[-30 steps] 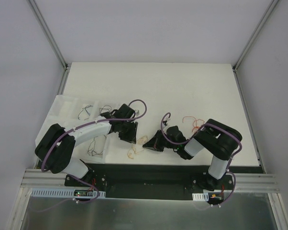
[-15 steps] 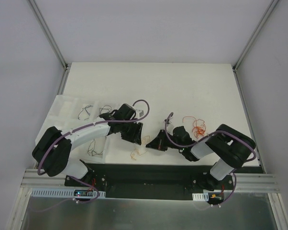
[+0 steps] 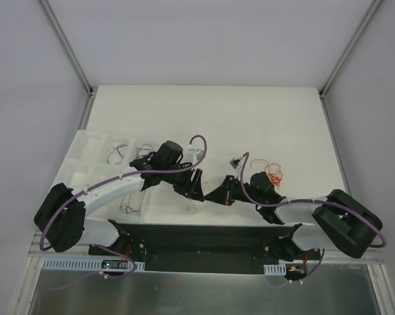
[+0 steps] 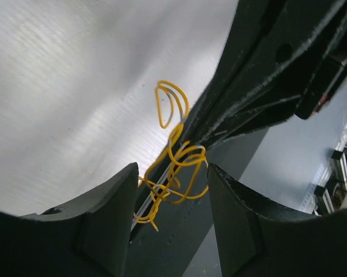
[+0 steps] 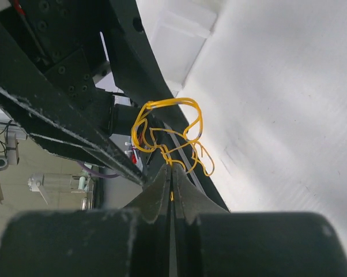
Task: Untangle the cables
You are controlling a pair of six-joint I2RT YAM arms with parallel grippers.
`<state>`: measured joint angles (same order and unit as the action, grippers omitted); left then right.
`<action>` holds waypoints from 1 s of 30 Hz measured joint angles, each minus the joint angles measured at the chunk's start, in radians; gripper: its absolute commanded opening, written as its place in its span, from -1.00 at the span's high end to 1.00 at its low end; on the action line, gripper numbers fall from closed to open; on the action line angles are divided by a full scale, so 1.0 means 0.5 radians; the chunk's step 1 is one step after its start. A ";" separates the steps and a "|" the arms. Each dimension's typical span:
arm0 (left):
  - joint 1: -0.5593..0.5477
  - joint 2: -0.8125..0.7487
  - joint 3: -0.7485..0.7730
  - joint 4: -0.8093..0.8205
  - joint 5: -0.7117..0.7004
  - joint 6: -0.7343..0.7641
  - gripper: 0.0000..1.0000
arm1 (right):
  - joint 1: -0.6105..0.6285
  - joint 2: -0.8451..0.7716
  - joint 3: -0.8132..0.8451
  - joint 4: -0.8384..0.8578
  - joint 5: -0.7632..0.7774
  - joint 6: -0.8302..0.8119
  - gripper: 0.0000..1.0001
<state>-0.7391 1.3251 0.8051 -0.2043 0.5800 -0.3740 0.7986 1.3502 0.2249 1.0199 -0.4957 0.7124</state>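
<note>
In the top view the yellow cable is made out only as a faint curl at about 6 o'clock on the white bench. It lies just under the point where the left arm and the right arm meet, and whether it rests on the surface or hangs above it cannot be told. In the right wrist view the right jaws are seen clenched on one strand of it, the grip point being hidden in the seam between them, and loose loops are spread beyond the tips toward 12 o'clock. In the left wrist view the left jaws are held released and well apart, with the tangle lying in the gap between them. Its upper end is seen as a loop beside the black body of the other arm, by which much of both wrist views is blocked. Orange and red cables are bunched at about 4 o'clock, their strands too fine to be separated. Black cables are seen as thin loops at 9 o'clock within the faint outline of a translucent plastic tray, and more at 8 o'clock are partly covered by the left arm. A small dark piece near the centre is too small to be identified. The bench is matte white, and it is enclosed by aluminium posts and plain grey walls. A black base plate is set along its near edge.
</note>
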 measured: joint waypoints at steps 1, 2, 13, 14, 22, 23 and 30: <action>-0.010 -0.014 -0.014 0.024 0.049 -0.001 0.06 | -0.011 -0.034 -0.010 -0.006 -0.012 -0.001 0.99; -0.017 -0.026 -0.027 0.046 0.092 -0.001 0.10 | -0.021 -0.063 -0.019 -0.016 -0.021 -0.002 0.99; -0.028 -0.103 -0.098 0.131 0.237 -0.033 1.00 | -0.124 -0.410 -0.102 -0.230 -0.031 -0.031 0.99; -0.029 -0.103 -0.098 0.132 0.229 -0.039 1.00 | -0.127 -0.482 -0.105 -0.295 -0.019 -0.046 0.99; -0.029 -0.216 0.008 -0.190 -0.551 -0.076 1.00 | -0.132 -1.456 0.004 -1.572 0.488 -0.433 0.99; -0.028 -0.269 0.008 -0.214 -0.642 -0.082 1.00 | -0.132 -1.548 0.031 -1.706 0.566 -0.474 0.99; -0.028 -0.670 0.053 -0.296 -1.171 -0.111 1.00 | -0.137 -1.965 0.266 -2.552 1.140 -0.700 0.99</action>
<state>-0.7532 0.9901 0.8318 -0.3523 -0.0055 -0.4297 0.7300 0.3679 0.3576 -0.2562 0.0742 0.3626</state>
